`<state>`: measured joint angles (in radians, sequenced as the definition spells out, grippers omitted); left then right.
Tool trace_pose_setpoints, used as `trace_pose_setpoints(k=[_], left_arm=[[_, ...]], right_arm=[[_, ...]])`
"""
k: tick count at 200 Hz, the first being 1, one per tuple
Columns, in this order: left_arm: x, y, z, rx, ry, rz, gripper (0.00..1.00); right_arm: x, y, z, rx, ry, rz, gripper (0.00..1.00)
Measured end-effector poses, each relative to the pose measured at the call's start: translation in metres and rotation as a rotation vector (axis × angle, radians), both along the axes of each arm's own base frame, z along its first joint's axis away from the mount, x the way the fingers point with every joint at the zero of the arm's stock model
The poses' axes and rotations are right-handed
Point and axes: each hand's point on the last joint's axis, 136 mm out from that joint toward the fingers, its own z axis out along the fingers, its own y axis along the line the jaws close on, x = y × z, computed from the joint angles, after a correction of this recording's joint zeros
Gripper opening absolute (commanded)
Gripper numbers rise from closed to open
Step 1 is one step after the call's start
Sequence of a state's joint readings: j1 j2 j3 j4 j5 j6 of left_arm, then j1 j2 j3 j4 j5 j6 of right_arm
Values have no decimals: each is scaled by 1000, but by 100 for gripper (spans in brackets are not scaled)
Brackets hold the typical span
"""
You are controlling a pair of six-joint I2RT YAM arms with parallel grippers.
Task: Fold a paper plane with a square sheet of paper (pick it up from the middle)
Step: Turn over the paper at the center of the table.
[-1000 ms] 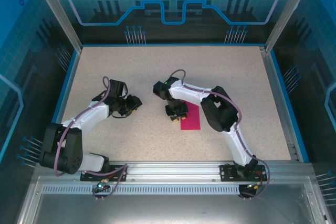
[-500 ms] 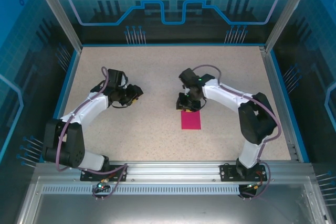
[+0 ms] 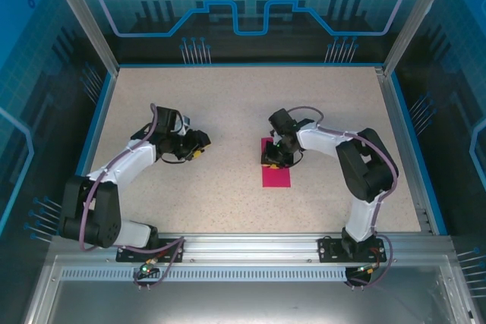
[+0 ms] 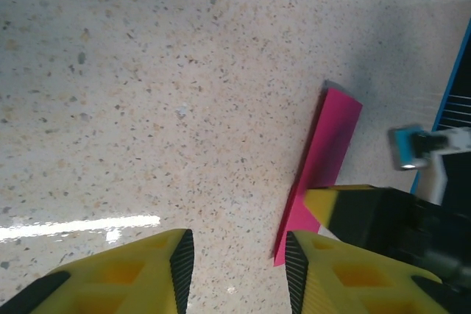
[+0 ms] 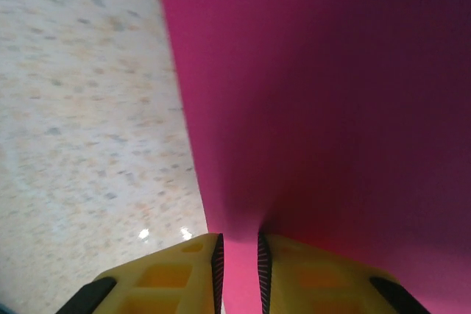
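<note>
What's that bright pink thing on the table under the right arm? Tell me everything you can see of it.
It is a thin, matte, plain magenta sheet of paper with straight edges and sharp corners. It lies mostly flat near the middle of the speckled table. The right claw sits on its far part and hides some of it; the yellow fingertips are almost together with a sliver of pink between them, not pinching it. The left claw hangs open, well apart from it.

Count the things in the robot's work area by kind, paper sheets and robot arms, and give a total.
pink paper sheet: 1
robot arms: 2 (left arm, right arm)
Total: 3
</note>
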<state>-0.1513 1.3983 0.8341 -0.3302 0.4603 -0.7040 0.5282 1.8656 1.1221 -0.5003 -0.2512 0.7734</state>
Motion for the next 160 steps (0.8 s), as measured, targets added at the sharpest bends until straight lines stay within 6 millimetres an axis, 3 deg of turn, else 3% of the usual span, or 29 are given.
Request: trace_pose_setpoints(k=[77, 130, 160], left_arm=[[-2, -23, 4, -4, 16, -66, 39], [1, -18, 14, 16, -14, -38, 40], [0, -18, 21, 9, -27, -27, 40]], right_arm=[[2, 37, -1, 84, -48, 1, 25], [-3, 42, 17, 126, -82, 34, 26], [5, 29, 36, 161, -124, 8, 27]])
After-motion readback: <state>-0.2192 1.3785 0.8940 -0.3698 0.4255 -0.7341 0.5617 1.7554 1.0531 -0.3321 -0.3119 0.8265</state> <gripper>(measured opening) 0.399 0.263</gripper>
